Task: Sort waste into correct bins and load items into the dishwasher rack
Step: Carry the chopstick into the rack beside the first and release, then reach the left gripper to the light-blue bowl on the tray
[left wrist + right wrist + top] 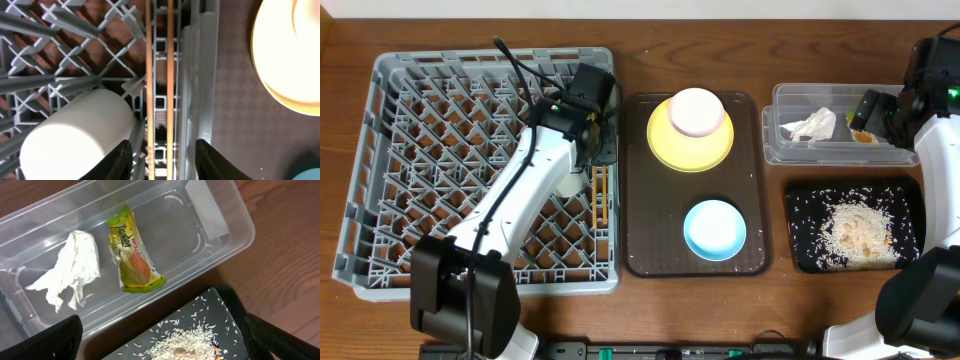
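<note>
**Chopsticks in the rack, waste in the bins**

On the left, a square grey plastic rack (380, 180), its floor an open diamond lattice with upright pegs. Along its right edge, two thin wooden chopsticks (599, 195), straight and parallel, flat in a narrow slotted channel. Just beside them, a smooth white cup (570, 185), cylindrical, on its side among the pegs. Over the sticks, the left gripper (162, 145), dark fingers (120, 160) partly open, one on each side of the pair, pinching nothing.

At centre, a dark brown tray (640, 240) with a finely patterned surface. At its far end, a round yellow plate (665, 145) with a pale pink bowl (696, 112) on top. At its near end, well apart, a glossy light blue bowl (714, 229).

On the right, a clear rectangular tub (220, 210) with rounded corners. Inside, a crumpled white napkin (72, 267) just beside a creased green-and-yellow wrapper (132, 250). Next to the tub, a shallow black tray (225, 310) strewn with whitish rice (185, 342), heaped thickest at the middle. Above the tub's right end, the right gripper (160, 322), fingers spread wide, empty.
</note>
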{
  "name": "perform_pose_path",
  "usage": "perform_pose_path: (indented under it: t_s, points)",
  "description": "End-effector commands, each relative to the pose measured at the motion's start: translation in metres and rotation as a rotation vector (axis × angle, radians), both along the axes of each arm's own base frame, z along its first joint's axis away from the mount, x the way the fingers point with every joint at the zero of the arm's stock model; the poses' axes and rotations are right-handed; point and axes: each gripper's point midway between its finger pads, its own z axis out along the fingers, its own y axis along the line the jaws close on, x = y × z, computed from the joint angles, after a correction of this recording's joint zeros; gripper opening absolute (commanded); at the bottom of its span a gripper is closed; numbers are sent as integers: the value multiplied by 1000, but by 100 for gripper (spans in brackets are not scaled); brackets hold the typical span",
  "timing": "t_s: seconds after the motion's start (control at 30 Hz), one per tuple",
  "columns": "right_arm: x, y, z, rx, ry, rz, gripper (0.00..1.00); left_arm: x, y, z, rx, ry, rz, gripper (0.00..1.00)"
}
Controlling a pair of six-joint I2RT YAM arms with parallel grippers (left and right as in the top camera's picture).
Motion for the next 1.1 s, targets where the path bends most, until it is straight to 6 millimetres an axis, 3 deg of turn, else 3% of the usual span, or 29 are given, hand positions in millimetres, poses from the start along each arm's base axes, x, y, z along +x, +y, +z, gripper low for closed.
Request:
perform_pose_path:
  t_s: [0.0,0.2,0.3,0.63,1.07]
  points:
    - [1,-6,15,-27,-30,-4,99,5,-6,13,-21,-33,-19,44]
    - [1,-5,15,-27,-30,-4,99,6,-37,61,-64,-176,-124,32]
    - [1,-5,15,-27,-30,-3,99,-2,-60,66,-76,-193,-188,29]
    - [1,-6,15,-27,-30,-4,99,-49,-143,29,-117,-86,-498,29]
    - [1,-5,15,-27,-30,-4,99,-87,-181,-32,-81,86,-637,31]
